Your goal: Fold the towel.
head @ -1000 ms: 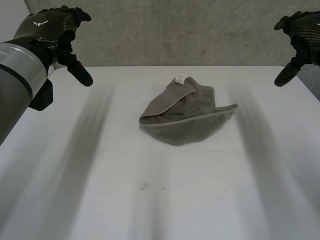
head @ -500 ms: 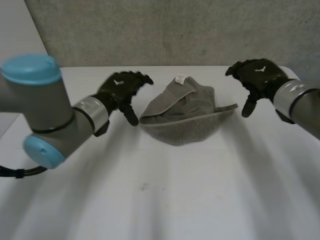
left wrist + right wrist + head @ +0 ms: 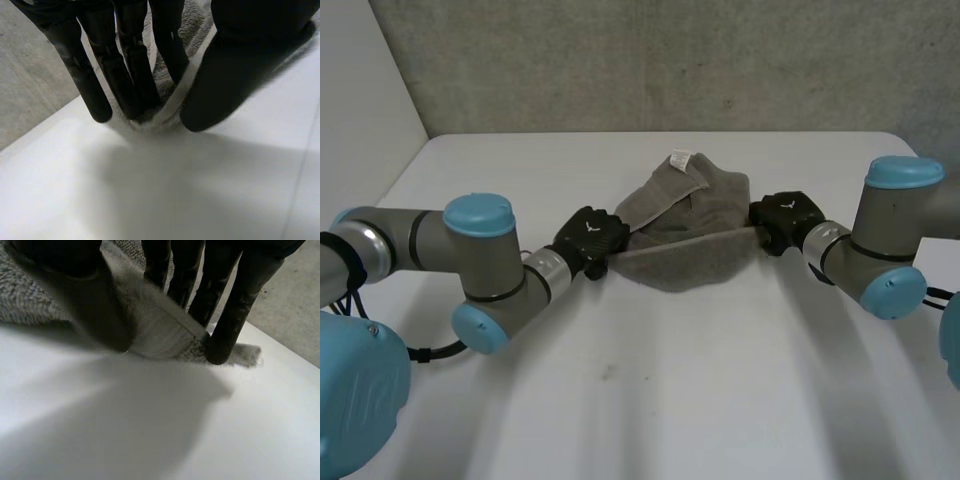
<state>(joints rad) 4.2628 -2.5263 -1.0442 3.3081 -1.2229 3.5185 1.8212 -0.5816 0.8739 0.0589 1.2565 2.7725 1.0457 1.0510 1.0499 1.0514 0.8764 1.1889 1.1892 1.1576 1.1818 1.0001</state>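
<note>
Hands lowered to towel (image 3: 698, 215) since prior frame, you note. Item: grey, crumpled, white label, mid-tabletop (image 3: 670, 400). Left hand (image 3: 588, 240) fingers (image 3: 129, 62) pinching left corner; right hand (image 3: 782, 218) pinching right corner.

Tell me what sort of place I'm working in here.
Probably a robotics lab bench: a plain white table, a rough grey wall right behind it, and a single grey towel to practise on.

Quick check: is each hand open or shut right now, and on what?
Left hand: shut on the towel, one corner pinched between thumb and fingers.
Right hand: shut on the towel's opposite corner, thumb over the hem.
</note>
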